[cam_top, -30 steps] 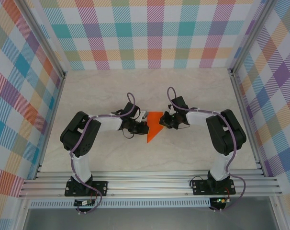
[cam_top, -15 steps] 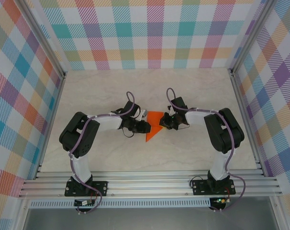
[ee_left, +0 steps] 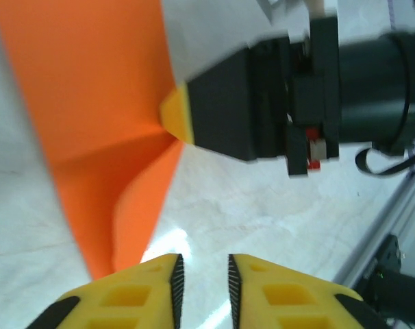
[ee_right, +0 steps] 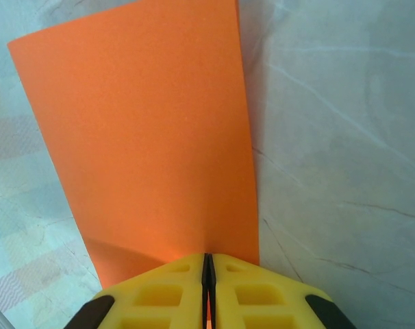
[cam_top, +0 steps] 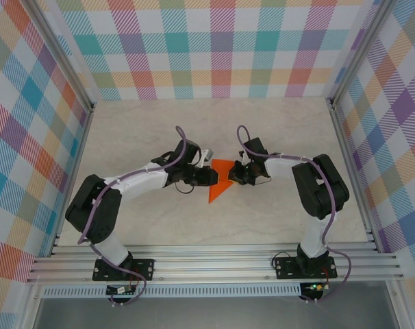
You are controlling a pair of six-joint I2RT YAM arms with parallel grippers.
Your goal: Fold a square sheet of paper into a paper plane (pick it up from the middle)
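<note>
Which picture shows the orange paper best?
The top view: the orange paper shows most of its pointed shape there, though small. The right wrist view shows one flat part close up, its edge pinched in the right tool. The left wrist view shows a creased part.

1. The sheet of paper (ee_right: 146, 137) is looking thin and matt, its orange face showing a fine, faintly grainy texture and catching no glare.
2. The table (ee_left: 262, 205) is showing a smooth, pale, marble-patterned top. It is throwing back a soft patch of light, so it is reading as slightly glossy.
3. The right gripper (ee_right: 207, 274) is showing fingers (ee_right: 159, 295) of smooth yellow moulded plastic with a low sheen.
4. The left gripper (ee_left: 202, 274) is carrying black ribbed pads (ee_left: 177, 274) on its yellow fingers. They are possibly rubber, though the close view is blurring them.
5. The frame rails (cam_top: 214, 257) are gleaming like bare brushed metal.
6. The walls (cam_top: 221, 55) are looking matt and plaid-printed.
</note>
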